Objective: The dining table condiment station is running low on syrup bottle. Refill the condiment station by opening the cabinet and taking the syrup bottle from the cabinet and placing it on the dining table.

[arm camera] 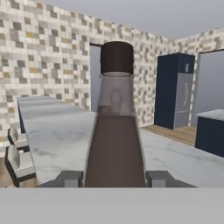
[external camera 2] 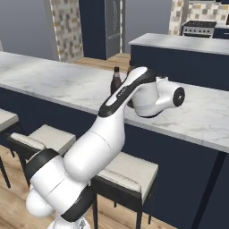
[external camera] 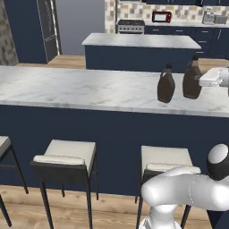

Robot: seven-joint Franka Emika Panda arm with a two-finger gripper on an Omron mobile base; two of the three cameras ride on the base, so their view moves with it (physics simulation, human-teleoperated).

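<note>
Held above the white grey-veined marble dining table (external camera: 89, 89), the dark brown pear-shaped syrup bottle (external camera: 192, 78) sat clamped between the gripper (arm camera: 114, 178) fingers, and releasing carelessly risked knocking its 1 identical neighbouring bottle (external camera: 166, 84) over.

Two syrup bottles (external camera: 166, 85) (external camera: 192, 78) side by side, one on dining table (external camera: 80, 89), one held above it.

Of two dark brown syrup bottles (external camera: 166, 86) (external camera: 192, 79) with black caps, one stands on and one is held above the dining table (external camera: 80, 91), whose top is white marble veined in grey over a dark navy front. The stools (external camera: 67, 154) have cream cushions on black frames. At upper right, the backsplash (external camera: 179, 11) is a beige, grey and white mosaic (a red microwave (external camera: 161, 17) against it).
</note>
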